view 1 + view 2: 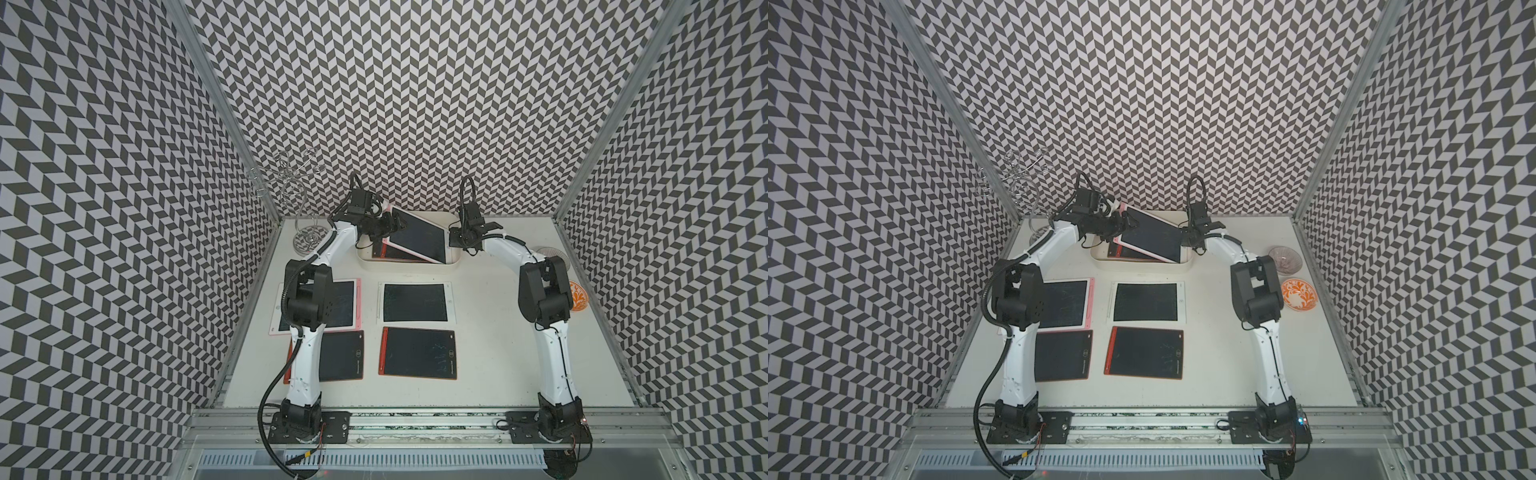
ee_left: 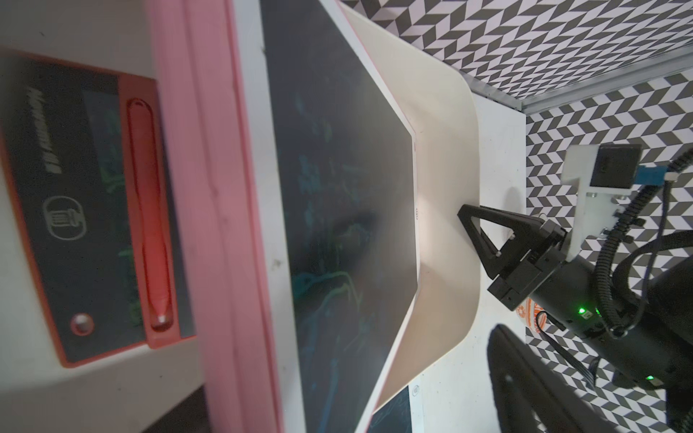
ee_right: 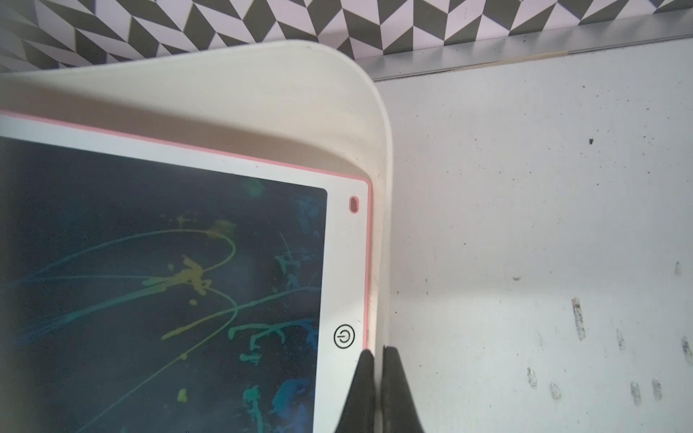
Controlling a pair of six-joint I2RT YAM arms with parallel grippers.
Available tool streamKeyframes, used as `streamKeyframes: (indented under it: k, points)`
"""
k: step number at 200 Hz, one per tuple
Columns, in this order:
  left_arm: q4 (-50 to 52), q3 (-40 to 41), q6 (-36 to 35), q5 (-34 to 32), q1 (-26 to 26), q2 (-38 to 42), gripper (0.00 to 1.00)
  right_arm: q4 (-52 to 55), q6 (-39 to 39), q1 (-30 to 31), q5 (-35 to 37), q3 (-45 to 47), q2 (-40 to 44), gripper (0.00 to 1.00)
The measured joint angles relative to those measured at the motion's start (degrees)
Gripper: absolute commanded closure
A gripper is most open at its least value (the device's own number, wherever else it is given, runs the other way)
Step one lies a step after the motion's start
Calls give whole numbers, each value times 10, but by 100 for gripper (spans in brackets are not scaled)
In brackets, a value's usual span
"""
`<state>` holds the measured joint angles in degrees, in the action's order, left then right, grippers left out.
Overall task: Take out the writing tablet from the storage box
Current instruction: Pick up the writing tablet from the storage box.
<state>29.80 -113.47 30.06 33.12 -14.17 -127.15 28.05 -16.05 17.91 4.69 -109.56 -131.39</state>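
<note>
The cream storage box (image 1: 407, 266) (image 1: 1142, 266) stands at the back middle of the table. A pink-edged writing tablet (image 1: 417, 237) (image 1: 1152, 239) (image 2: 345, 187) lies tilted in it, left end raised above the rim. My left gripper (image 1: 390, 224) (image 1: 1121, 224) is open around that raised pink edge; one blurred finger (image 2: 525, 375) stands clear of the screen. A red tablet (image 2: 75, 206) lies flat underneath in the box. My right gripper (image 1: 451, 230) (image 2: 463, 210) (image 3: 378, 354) is shut on the box's right rim (image 3: 378, 262), beside the tablet's power button.
Several tablets lie flat in front of the box, among them a white one (image 1: 415, 302) and a red one (image 1: 417, 353); my left arm covers parts of two. A wire stand (image 1: 305, 199) is at the back left. A glass bowl (image 1: 1284, 258) and an orange bowl (image 1: 1299, 295) sit at the right edge.
</note>
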Motion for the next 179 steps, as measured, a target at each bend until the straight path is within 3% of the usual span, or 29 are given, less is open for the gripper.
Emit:
streamKeyframes:
  k: [92,114,163,179]
  points:
    - [23,1,-21,-23,8,12,61,0,0,0,0,0,0,97]
    - [25,1,-22,-25,8,12,77,0,0,0,0,0,0,97]
    - [24,1,-12,-19,12,13,98,0,0,0,-1,0,0,97]
    - [24,1,-4,-9,15,16,100,0,0,0,-1,0,0,97]
